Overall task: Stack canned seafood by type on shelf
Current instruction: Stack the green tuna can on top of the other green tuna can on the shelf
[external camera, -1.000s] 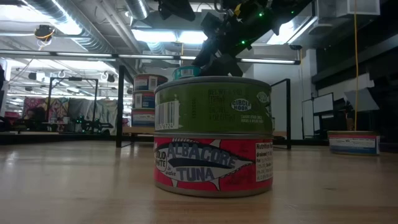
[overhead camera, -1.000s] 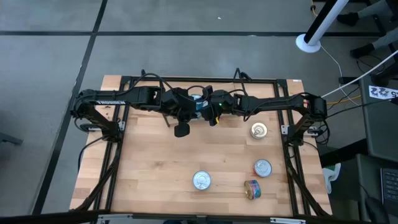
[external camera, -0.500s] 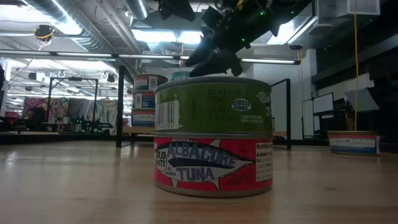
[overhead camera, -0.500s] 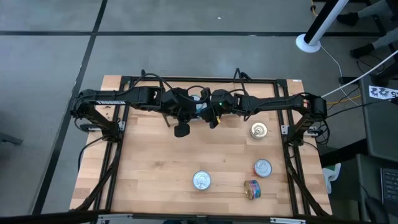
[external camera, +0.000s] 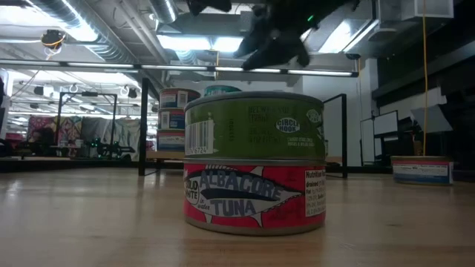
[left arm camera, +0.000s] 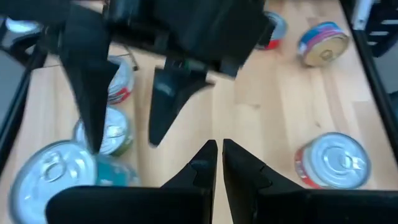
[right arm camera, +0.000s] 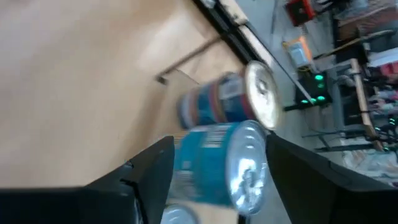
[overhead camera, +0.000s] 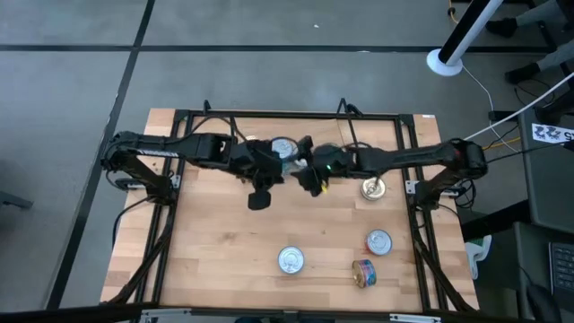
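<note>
Canned seafood tins point(overhead camera: 291, 260) look rigid, weighty, slick-sided: grip across the round wall; right tool point(right arm camera: 205, 168) gapes clear of the teal tin point(right arm camera: 214, 163), left tool point(left arm camera: 217, 163) pinched together, empty

Left arm: extended from the table's left edge toward centre, back half of the table; left gripper point(left arm camera: 216, 163) fingers pressed nearly together, nothing between them. Right arm: extended from the right edge toward centre, meeting the left arm there; right gripper point(right arm camera: 211, 171) fingers spread wide apart. In the low view only the right gripper's fingers show, high above the tabletop.
</note>
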### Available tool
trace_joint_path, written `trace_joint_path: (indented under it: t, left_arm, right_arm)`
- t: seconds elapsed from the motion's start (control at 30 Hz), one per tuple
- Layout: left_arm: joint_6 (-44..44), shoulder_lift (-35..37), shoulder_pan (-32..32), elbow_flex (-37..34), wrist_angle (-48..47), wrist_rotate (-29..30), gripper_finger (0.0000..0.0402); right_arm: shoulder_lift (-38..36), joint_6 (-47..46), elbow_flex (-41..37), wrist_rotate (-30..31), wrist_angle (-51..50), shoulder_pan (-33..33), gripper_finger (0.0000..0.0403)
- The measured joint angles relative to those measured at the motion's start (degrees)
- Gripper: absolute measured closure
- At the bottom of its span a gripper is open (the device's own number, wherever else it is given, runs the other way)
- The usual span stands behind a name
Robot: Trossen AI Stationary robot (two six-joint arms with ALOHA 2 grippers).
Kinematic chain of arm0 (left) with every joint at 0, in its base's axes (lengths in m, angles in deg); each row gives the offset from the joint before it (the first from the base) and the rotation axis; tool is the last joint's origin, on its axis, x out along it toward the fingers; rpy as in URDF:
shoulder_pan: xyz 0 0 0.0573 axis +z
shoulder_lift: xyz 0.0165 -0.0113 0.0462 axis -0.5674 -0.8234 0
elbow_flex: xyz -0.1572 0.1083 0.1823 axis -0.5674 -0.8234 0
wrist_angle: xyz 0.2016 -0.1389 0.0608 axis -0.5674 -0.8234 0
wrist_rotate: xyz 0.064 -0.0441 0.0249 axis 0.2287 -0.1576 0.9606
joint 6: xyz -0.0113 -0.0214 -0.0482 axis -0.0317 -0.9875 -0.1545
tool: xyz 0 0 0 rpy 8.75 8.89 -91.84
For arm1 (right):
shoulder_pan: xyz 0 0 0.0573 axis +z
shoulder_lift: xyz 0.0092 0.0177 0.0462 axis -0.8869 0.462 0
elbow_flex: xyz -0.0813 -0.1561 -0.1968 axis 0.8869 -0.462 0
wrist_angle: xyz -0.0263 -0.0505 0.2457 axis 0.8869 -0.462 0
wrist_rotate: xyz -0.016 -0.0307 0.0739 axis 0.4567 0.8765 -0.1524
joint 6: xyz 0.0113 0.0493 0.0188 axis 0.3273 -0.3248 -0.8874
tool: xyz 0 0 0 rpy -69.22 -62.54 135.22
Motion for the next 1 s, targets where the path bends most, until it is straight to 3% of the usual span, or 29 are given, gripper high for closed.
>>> trace_joint_path:
  t: [0.23,0.47,0.73,1.0]
  left_arm:
    - [-2.2,0.0,-5.4,0.0,0.1,0.0,0.0380]
    - [-3.8,-0.9,-10.2,0.0,1.0,0.0,0.0372]
    - [-4.6,-6.4,-16.0,0.0,5.9,0.0,0.0305]
    - [3.1,-14.0,-21.5,0.0,6.0,-0.3,0.0251]
  right_arm:
    - [-5.6,-10.4,0.0,1.8,-13.4,9.6,0.0150]
    - [-6.3,-24.1,0.0,-1.3,-20.9,17.2,0.0150]
    - [-6.2,-29.6,0.0,-2.7,-23.9,21.8,0.0150]
    - [-6.2,-32.0,0.0,-2.7,-24.2,22.3,0.0150]
